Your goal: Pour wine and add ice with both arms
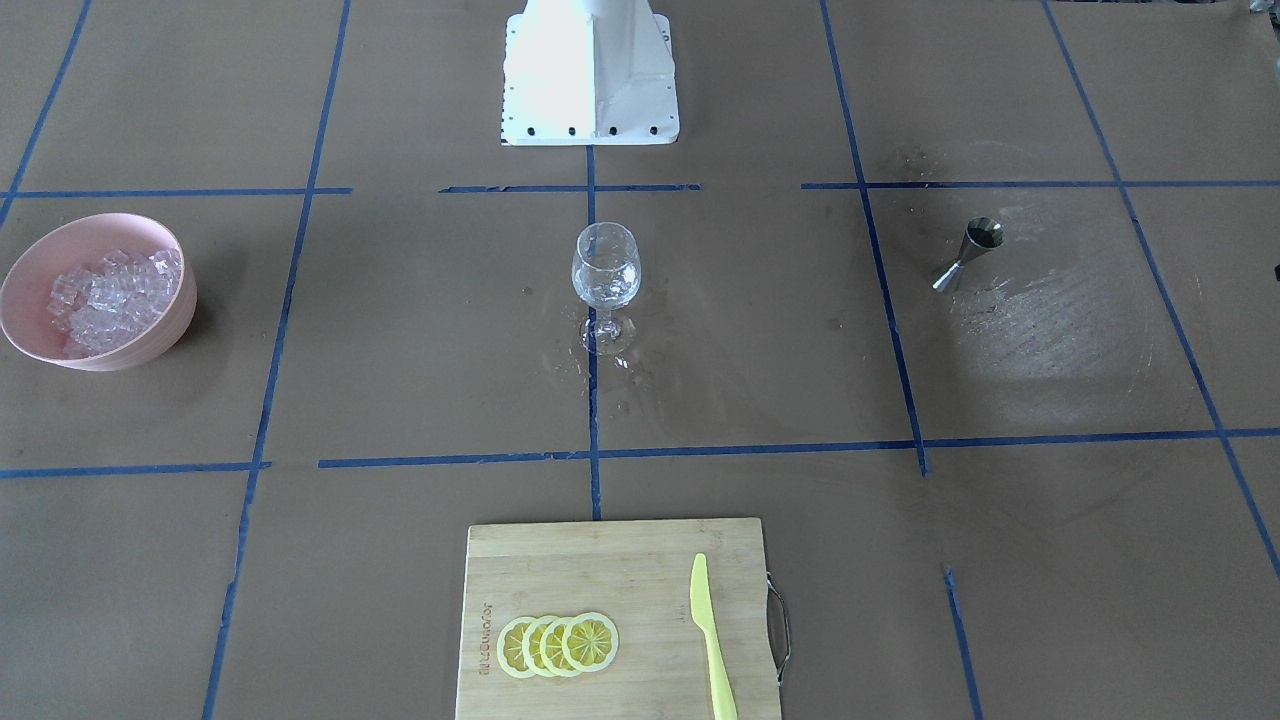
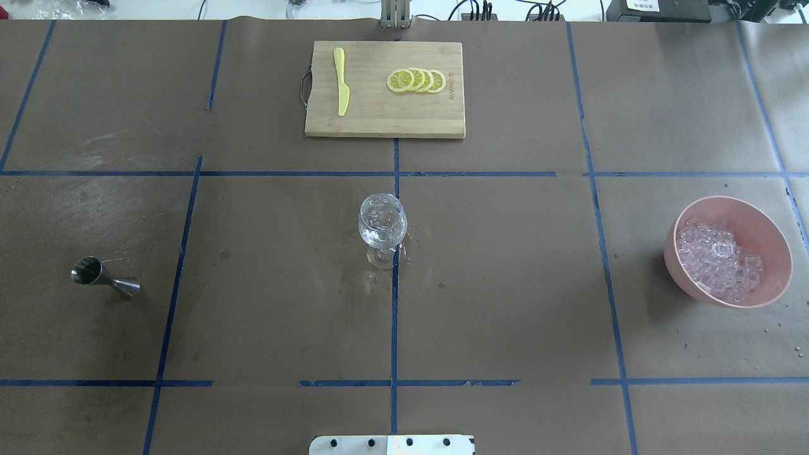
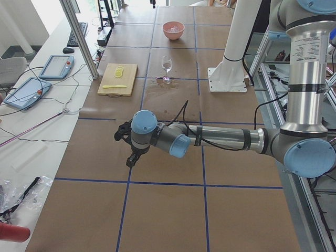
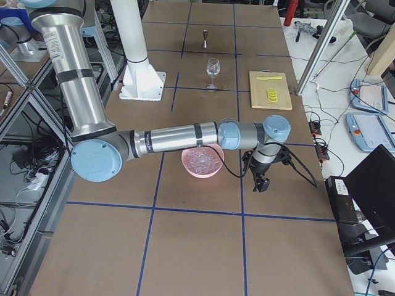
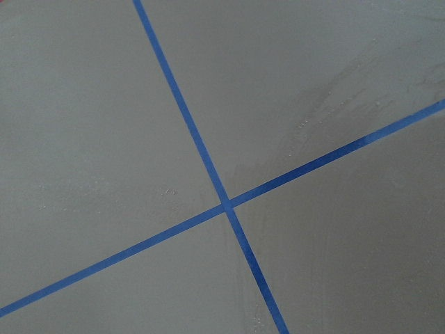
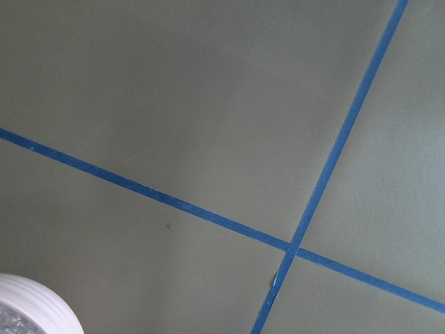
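A clear stemmed wine glass (image 1: 606, 275) stands at the table's centre (image 2: 382, 224), with glinting clear contents low in its bowl; I cannot tell wine from ice there. A steel jigger (image 1: 968, 253) stands on the robot's left side (image 2: 101, 276). Ice (image 1: 110, 295) fills a pink bowl (image 1: 30, 300) on the robot's right (image 2: 717, 259). The left gripper (image 3: 128, 152) shows only in the exterior left view, over bare table. The right gripper (image 4: 262, 182) shows in the exterior right view, beside the bowl (image 4: 202, 161), and at the top edge of the exterior left view. I cannot tell whether either is open or shut.
A bamboo cutting board (image 2: 379, 120) at the far edge holds lemon slices (image 2: 417, 80) and a yellow knife (image 2: 341, 82). Wet spots lie around the glass's foot (image 2: 379, 278). The white robot base (image 1: 590, 90) stands behind the glass. The bowl's rim (image 6: 28, 306) shows in the right wrist view.
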`<move>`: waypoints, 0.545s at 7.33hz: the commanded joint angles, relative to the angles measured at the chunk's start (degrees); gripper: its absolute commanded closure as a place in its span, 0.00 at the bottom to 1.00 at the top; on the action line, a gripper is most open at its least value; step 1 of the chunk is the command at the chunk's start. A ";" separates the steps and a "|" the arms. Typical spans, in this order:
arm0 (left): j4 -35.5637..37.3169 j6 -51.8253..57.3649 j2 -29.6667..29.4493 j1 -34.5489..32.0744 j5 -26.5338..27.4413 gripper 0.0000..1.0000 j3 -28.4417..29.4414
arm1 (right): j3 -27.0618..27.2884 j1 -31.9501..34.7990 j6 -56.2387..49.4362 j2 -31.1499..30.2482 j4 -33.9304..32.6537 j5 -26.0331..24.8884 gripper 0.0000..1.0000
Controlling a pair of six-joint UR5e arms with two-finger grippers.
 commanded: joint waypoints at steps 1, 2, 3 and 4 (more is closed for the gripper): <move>-23.58 -25.62 3.16 8.03 5.29 0.00 -0.35 | 0.20 -0.06 0.42 -0.06 0.00 0.03 0.00; -30.57 -35.23 7.18 14.16 10.89 0.00 -3.75 | 0.20 -0.32 0.34 -0.06 0.00 0.03 0.00; -31.07 -40.12 9.31 20.66 17.74 0.00 -9.10 | 0.12 -0.59 0.34 -0.06 0.00 0.03 0.00; -31.08 -45.65 11.42 24.82 21.46 0.00 -13.94 | 0.20 -0.50 0.34 -0.06 0.00 0.03 0.00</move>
